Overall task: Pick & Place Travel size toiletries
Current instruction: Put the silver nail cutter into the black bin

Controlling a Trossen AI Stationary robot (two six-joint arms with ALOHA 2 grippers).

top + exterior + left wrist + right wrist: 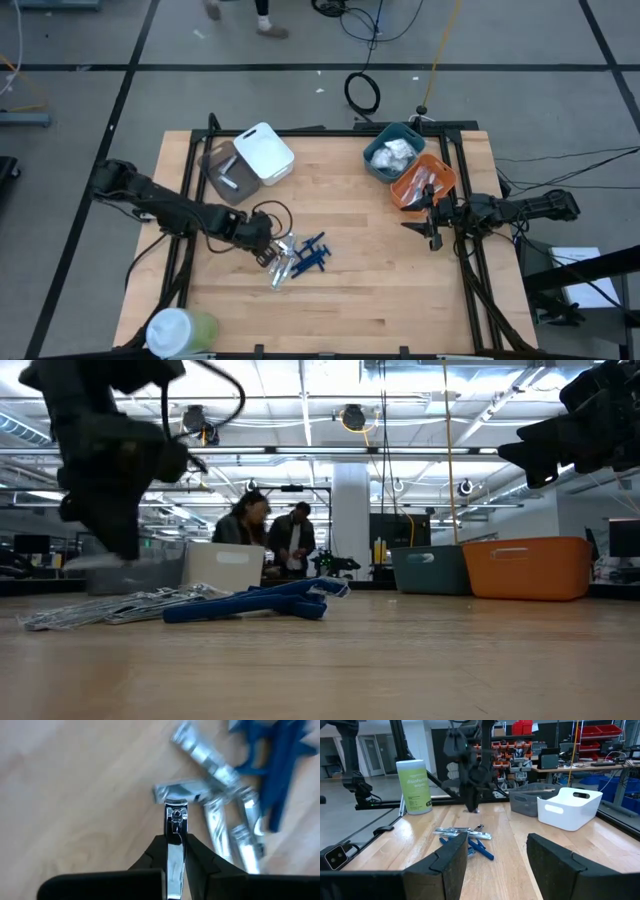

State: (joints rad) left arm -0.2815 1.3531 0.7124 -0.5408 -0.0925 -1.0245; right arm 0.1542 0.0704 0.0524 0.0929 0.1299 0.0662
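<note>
The toiletries lie in a loose pile on the wood: silver nail clippers and dark blue sticks [312, 254] [280, 765], seen low on the table [270, 602] and from the right wrist [465, 836]. My left gripper [268, 255] [175, 845] stands at the pile's left side, shut on a narrow shiny silver piece [175, 820]. My right gripper [432, 226] [495, 865] is open and waits by the table's right edge, next to the orange bin. My left gripper pinches the narrow silver piece between its two fingers [155, 856], which lie along its length. The piece's free end [176, 812] sticks out past the fingertips toward the pile. The fingers slant down from the table's left side. In the low view the gripper hangs above the wood.
A teal bin [393, 152] with white packets and an orange bin [425, 182] stand at the far right. A white bin [263, 153] and a grey bin [225, 172] stand at the far left. A green white-lidded wipes canister sits at the near left corner. People stand beyond the table.
</note>
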